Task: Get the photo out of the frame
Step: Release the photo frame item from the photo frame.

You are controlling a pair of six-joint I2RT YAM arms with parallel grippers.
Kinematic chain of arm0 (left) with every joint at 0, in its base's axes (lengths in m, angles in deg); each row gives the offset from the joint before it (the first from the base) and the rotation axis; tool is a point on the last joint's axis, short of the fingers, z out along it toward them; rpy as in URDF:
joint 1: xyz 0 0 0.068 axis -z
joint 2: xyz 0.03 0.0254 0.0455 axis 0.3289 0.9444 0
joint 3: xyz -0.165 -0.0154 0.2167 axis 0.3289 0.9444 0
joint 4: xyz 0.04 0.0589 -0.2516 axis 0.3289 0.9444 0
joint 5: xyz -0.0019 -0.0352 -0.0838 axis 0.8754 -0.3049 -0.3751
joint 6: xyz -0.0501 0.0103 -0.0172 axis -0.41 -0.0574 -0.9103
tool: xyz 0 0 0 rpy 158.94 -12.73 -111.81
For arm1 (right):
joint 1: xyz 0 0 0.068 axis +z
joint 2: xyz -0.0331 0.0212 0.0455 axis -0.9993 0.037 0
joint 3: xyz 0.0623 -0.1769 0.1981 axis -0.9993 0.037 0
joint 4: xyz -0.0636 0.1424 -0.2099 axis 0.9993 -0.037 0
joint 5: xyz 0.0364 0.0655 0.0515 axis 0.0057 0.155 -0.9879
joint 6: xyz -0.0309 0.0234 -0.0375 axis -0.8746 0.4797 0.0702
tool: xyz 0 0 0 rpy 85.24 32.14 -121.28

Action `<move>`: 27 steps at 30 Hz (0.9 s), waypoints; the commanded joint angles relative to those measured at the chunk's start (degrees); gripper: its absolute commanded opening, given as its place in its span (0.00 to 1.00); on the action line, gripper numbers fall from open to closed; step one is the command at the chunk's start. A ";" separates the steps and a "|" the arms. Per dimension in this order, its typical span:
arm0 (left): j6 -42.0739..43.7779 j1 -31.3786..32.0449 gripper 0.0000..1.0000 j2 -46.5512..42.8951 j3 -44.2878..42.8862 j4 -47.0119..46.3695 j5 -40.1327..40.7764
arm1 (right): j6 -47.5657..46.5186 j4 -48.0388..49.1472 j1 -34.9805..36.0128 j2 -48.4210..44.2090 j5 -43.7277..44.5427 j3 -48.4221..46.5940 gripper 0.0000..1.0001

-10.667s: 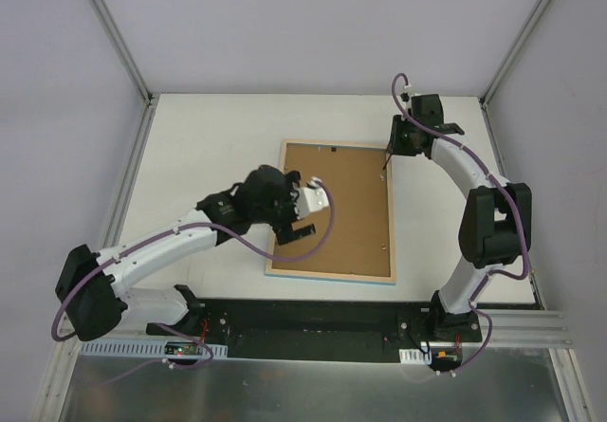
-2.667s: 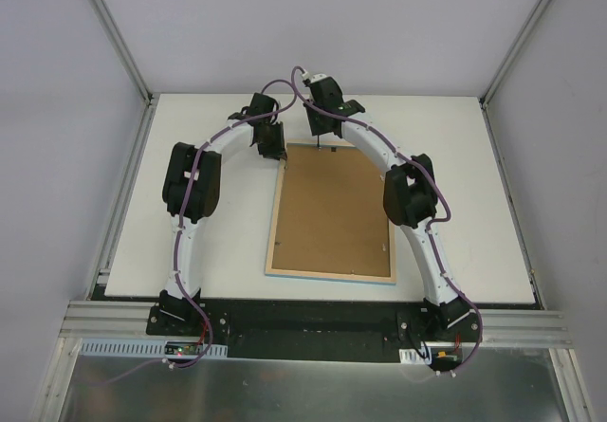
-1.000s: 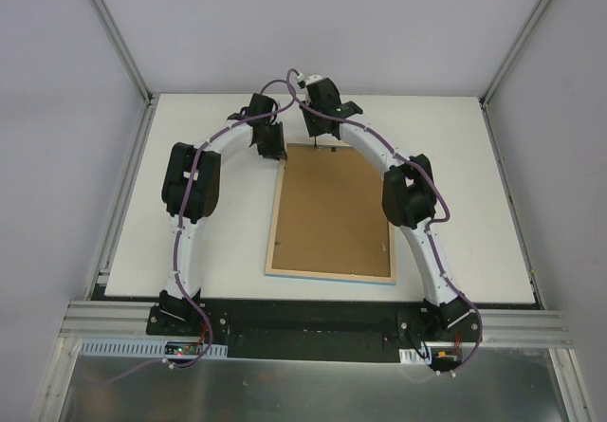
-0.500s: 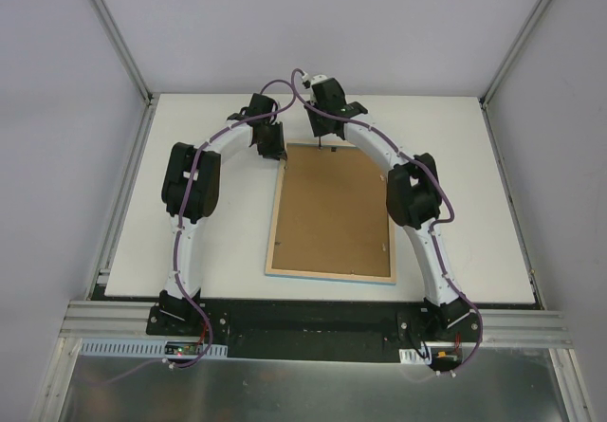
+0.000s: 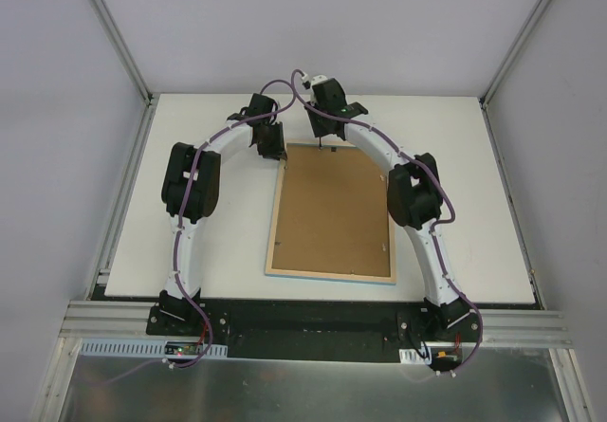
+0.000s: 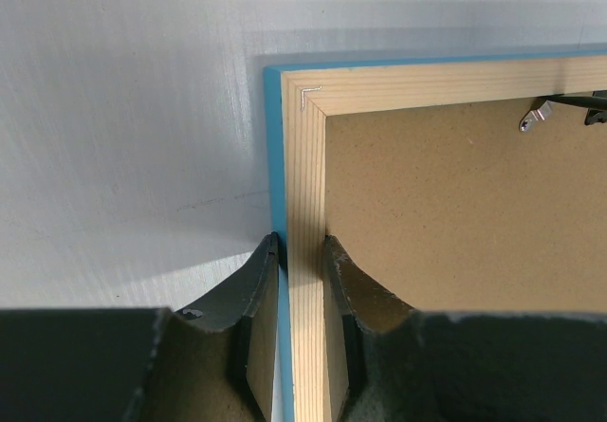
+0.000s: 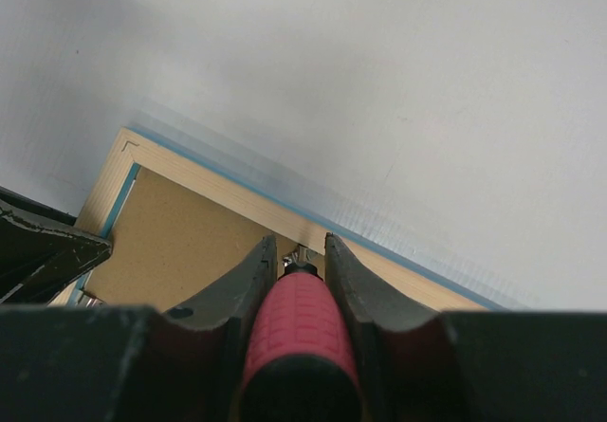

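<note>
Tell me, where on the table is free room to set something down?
Widest bare patch: table right of the right arm, up to the right edge. A narrower one lies between the frame and the left arm. Crowded: the frame's far edge, with left pincer and right pincer.

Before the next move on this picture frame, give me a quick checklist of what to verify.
1. Left gripper clamped on the frame rail near its far left corner: ok.
2. Right gripper gripping the red-handled tool: ok.
3. Tool tip seated on the metal tab at the far rail: cannot tell, the tip is hidden.
4. Frame lying flat, back up, on the table: ok.
5. Backing board freed from the frame: not ok, it sits in place.
6. Photo in view: not ok, nothing of it shows.
</note>
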 commanded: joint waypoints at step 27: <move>-1.37 -0.44 0.00 0.21 2.78 7.29 -0.19 | -3.75 -3.63 -1.19 -5.35 -10.74 3.94 0.01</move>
